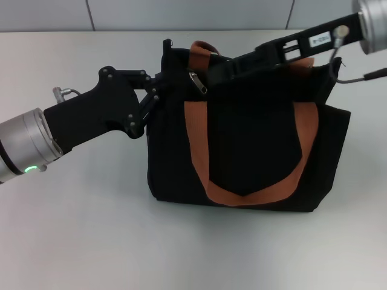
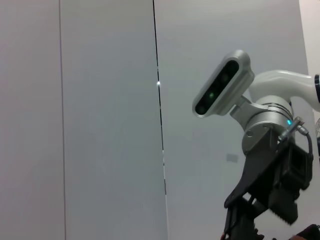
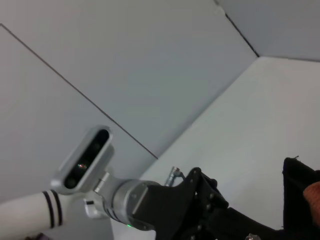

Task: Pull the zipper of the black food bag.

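Left gripper (image 1: 158,92) comes in from the left edge of the head view, fingertips against the upper left corner of the black food bag (image 1: 254,151); looks pinched on the fabric edge there, but can't tell for sure. Right gripper (image 1: 219,72) reaches in from the upper right of the frame across the bag's top opening, tips just beside the zipper (image 1: 196,81); finger state can't be made out. Zipper pull is a silver tab at the bag's top edge, upper centre of frame, between the two grippers. Bag sits upright on the white table (image 1: 78,229), centre-right, orange-brown straps (image 1: 196,145) looping down its front. Left wrist view shows only the right gripper against a grey wall (image 2: 100,125)
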You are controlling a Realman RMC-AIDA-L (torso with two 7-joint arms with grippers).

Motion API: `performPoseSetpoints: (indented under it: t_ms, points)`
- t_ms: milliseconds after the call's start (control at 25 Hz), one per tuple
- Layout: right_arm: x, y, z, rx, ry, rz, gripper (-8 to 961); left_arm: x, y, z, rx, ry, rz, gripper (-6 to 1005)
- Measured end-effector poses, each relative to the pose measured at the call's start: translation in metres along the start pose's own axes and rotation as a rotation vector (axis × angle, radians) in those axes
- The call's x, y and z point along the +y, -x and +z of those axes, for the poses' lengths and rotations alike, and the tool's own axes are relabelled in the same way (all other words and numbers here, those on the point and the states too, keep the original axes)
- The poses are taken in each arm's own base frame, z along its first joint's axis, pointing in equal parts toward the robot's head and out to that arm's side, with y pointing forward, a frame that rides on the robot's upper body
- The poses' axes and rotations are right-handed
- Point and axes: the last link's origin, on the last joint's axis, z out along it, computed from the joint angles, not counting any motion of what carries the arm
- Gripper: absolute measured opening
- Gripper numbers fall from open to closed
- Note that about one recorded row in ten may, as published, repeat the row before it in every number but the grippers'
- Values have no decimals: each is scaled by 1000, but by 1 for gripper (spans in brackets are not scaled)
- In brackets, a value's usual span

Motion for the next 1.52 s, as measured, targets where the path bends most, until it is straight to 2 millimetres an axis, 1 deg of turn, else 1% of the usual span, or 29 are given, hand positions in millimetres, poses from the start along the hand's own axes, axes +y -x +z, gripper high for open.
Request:
performPoseSetpoints:
  t_ms: [40, 80, 120, 160, 360, 600, 920, 1320, 1520]
  points:
    - [-1, 3, 6, 19, -19, -8, 567, 0, 0, 0, -1, -2, -1, 34]
    - [-1, 3, 6, 19, -19, -8, 533, 0, 0, 0, -1, -2, -1, 34]
    - [-1, 6, 11, 33, -38, -17, 500, 0, 0, 0, -2, -2, -1, 34]
    - [-1, 6, 11, 33, -38, -17, 500, 0, 0, 0, -2, -2, 0, 34]
    - [-3, 11, 25, 67, -79, -57, 500, -1, -1, 1, 0, 3, 4, 34]
    - [2, 15, 39, 99, -93, -106, 497, -3, -4, 6, 8, 17, 12, 34]
    - [4, 17, 40, 100, -93, -118, 467, -4, -7, 11, 16, 28, 17, 34]
    - [2, 14, 40, 96, -96, -128, 427, -9, -7, 13, 11, 1, 20, 33]
    - [1, 14, 40, 94, -98, -128, 376, -9, -6, 14, 15, -4, 13, 33]
